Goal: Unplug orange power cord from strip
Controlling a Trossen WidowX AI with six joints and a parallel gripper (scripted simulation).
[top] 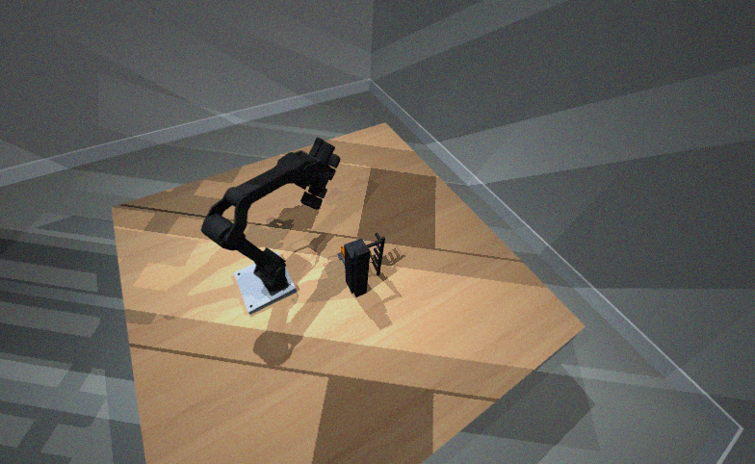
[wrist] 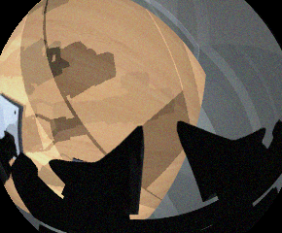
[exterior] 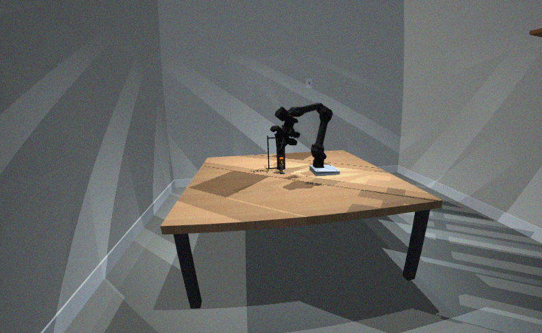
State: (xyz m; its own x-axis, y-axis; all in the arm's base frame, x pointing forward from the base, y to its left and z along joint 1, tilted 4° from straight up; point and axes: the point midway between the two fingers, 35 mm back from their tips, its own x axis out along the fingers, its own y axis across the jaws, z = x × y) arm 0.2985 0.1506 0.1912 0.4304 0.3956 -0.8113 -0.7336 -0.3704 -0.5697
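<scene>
The black power strip [top: 356, 270] [exterior: 278, 162] stands upright on the table. The orange plug [top: 343, 251] [exterior: 281, 159] sits low at its side that faces the exterior view. Whether it is fully seated is too small to tell. My gripper [top: 318, 187] [exterior: 283, 137] [wrist: 159, 127] is partly open, with nothing between its fingers. It hangs above the table, higher than the plug and apart from it. In the exterior view it overlaps the upper part of the strip. The wrist view shows no plug or strip between the fingers.
A thin black rack [top: 380, 256] [exterior: 268, 152] with prongs stands beside the strip, on the side away from the plug in the top view. My arm's white base plate [top: 253, 294] [exterior: 332, 171] [wrist: 7, 116] is on the wooden table [top: 455, 322] [exterior: 240, 206] [wrist: 136, 53].
</scene>
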